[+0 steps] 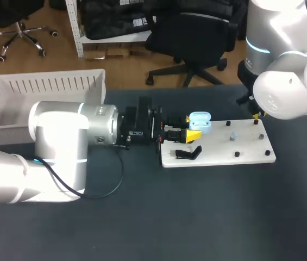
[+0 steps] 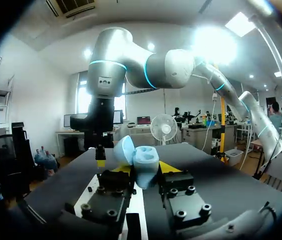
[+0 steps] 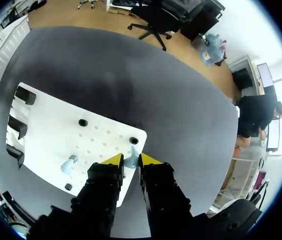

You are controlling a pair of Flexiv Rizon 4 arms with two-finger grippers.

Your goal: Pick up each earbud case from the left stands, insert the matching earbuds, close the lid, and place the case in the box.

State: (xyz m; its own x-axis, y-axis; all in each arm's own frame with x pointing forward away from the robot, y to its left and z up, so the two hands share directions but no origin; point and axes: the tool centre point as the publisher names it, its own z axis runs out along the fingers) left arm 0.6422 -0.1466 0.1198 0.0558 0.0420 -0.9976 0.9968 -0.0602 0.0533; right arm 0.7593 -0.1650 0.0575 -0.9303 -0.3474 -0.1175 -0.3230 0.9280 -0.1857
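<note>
Head view: two grasps at the board (image 1: pixel 240 148).
My left end effector (image 1: pixel 190 128) grasps the open case (image 1: pixel 200 118); my right end effector (image 3: pixel 131 161) pinches an earbud (image 3: pixel 131 156).

The earbud case (image 1: pixel 200 120) is plain light blue. My left gripper (image 2: pixel 144 169) has yellow tips on black bodies. The board (image 1: pixel 251 149) is white with small black pegs (image 1: pixel 236 154), and the stand (image 1: pixel 188 154) at its left near corner is black. One earbud (image 3: pixel 70 164) is pale blue. The box (image 1: pixel 44 87) at the far left is white with a slatted wall. The table (image 1: pixel 207 217) is dark grey.
</note>
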